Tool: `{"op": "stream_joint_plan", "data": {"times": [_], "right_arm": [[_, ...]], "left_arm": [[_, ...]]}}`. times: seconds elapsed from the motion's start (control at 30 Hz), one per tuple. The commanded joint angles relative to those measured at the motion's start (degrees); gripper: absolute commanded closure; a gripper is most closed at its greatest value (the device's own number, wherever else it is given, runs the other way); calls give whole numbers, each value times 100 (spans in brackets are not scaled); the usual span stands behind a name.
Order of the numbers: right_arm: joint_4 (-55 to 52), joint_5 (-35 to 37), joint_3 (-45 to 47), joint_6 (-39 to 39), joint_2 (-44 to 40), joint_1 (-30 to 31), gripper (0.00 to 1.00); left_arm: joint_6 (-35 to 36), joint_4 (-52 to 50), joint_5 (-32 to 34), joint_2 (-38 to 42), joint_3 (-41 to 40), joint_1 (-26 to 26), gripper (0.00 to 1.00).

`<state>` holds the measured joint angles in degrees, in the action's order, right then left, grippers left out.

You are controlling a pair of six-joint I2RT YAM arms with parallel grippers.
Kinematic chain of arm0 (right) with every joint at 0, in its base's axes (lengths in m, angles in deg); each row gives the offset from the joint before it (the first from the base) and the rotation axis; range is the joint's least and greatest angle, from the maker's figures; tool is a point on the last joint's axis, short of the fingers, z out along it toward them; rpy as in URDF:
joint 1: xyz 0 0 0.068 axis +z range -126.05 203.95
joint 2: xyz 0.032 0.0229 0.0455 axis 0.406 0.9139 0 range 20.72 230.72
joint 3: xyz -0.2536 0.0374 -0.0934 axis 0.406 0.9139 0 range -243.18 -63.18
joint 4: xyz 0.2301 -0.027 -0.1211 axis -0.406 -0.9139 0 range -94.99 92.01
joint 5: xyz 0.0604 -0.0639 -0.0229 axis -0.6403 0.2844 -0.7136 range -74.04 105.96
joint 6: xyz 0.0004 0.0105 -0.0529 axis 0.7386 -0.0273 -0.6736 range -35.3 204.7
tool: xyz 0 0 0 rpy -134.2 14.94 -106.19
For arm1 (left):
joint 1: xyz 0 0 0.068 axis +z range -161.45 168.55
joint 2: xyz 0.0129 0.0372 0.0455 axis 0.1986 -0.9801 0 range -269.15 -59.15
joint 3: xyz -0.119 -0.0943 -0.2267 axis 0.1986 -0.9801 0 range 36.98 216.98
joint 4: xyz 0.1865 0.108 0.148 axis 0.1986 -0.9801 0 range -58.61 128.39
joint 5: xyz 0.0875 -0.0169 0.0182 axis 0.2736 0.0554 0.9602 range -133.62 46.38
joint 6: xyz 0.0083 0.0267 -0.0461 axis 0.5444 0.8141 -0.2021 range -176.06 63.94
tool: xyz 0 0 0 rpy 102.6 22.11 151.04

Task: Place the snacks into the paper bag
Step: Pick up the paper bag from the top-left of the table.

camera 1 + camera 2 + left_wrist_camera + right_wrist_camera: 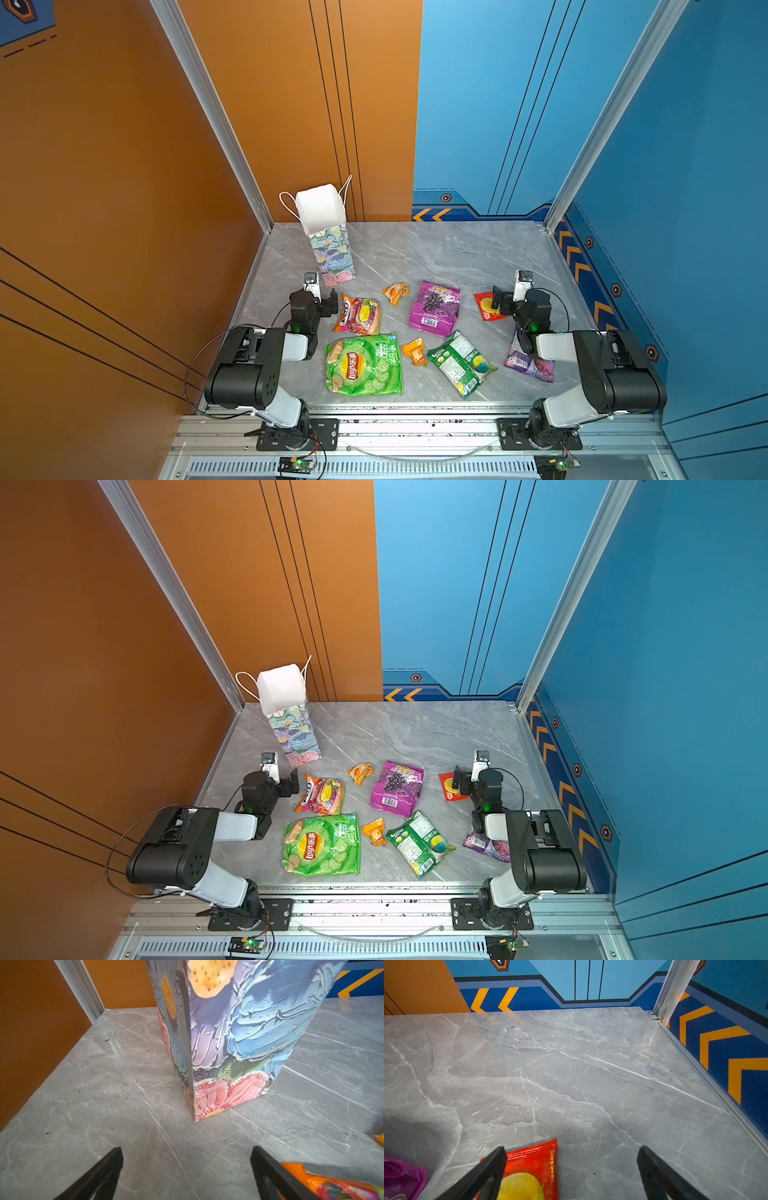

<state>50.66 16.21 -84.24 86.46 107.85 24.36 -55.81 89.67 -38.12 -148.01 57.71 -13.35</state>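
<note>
Your tall flowery paper bag (332,253) stands open at the far left, ready for the shiny crinkly snack packets (364,365) lying flat on the grey table (436,249), and both your left gripper (187,1153) and right gripper (572,1153) gape wide, holding nothing.

Both top views stare down on the table (457,257) (near-twins); wrist views skim it close.

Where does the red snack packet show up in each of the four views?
Top views: in both, the red packet lies right of centre, partly hidden by the right claw.
Left wrist: not in it.
Right wrist: the packet lies partly beneath one claw finger.
Shared landmark: the magenta grape pouch beside it.
</note>
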Motion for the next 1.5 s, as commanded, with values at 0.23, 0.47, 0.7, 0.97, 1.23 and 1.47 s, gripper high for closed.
{"op": "stream_joint_plan", "data": {"times": [0.23, 0.47, 0.7, 0.97, 1.23, 1.47], "right_arm": [[75, 175, -91, 101, 76, -6, 0], [75, 177, -96, 110, 78, -14, 0], [75, 174, -95, 104, 76, -14, 0], [194, 169, -21, 80, 39, 10, 0], [56, 210, 441, -139, -1006, 209, 0], [-944, 378, 437, 36, -2481, 473, 0]], "left_arm": [[100, 83, -22, -59, 133, 30, 2], [87, 87, -69, -56, 124, 56, 2], [57, 77, -138, -58, 131, 98, 2], [145, 840, -81, 101, -385, 18, 2], [277, 2232, 781, 858, -1386, -335, 2], [284, -812, 1272, 3036, -687, -1060, 2]]}}
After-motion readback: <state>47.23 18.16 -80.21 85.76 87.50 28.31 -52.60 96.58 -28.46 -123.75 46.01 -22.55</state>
